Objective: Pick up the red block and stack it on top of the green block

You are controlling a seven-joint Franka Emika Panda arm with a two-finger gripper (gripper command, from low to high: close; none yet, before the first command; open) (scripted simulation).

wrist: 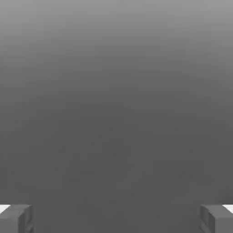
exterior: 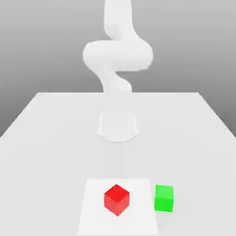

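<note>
Tool gapes wide, holding nothing; red block sits untouched beside green block; pickup and stacking remain.

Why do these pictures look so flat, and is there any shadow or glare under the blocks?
Exterior view: soft, even light; no glare, no clear shadows beside the red block or green block; the pale arm blends into the white table. Hand view: a smooth grey gradient, darker lower down, with the fingertips at two corners, wide apart.
</note>
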